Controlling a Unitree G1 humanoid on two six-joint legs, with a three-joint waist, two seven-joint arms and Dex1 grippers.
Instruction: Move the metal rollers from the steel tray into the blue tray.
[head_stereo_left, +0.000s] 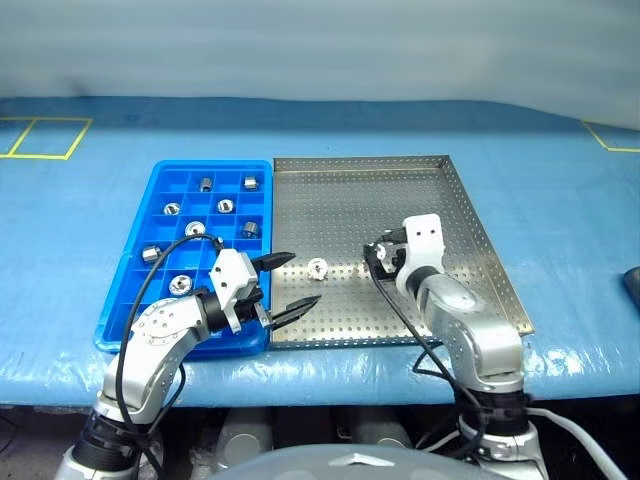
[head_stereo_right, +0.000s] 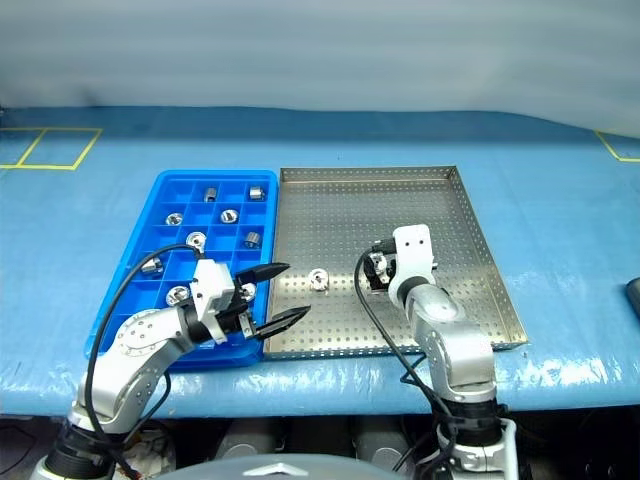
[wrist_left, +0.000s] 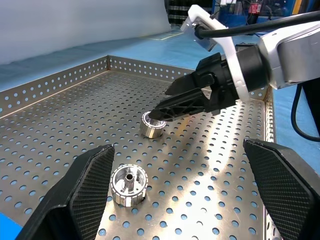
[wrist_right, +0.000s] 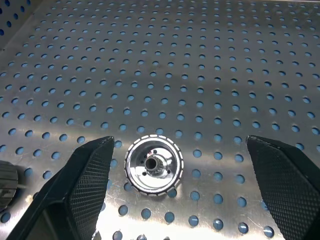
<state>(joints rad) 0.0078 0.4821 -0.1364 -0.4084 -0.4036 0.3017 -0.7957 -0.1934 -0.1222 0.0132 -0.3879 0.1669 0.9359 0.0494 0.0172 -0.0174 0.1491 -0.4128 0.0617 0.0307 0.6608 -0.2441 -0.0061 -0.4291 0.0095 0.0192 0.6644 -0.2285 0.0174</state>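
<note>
The steel tray (head_stereo_left: 440, 200) lies in the middle of the blue-covered table, with the blue tray (head_stereo_left: 160, 190) against its left side. Several metal rollers (head_stereo_left: 226, 206) sit in the blue tray's compartments. Two rollers stand on the steel tray's perforated floor. One roller (wrist_left: 129, 186) stands just ahead of my left gripper (head_stereo_left: 305, 278), which hangs open over the seam between the trays, near their front edge. The other roller (wrist_right: 153, 164) stands upright between the spread fingers of my right gripper (wrist_right: 178, 145), untouched. The right gripper (head_stereo_left: 378, 257) is low over the steel tray and open.
The steel tray's raised rims (wrist_left: 55, 82) surround the working area. Yellow tape marks (head_stereo_left: 45, 137) lie at the table's far left and far right. A dark object (head_stereo_left: 632, 285) sits at the right edge. Black cables (head_stereo_left: 400, 315) trail from both wrists.
</note>
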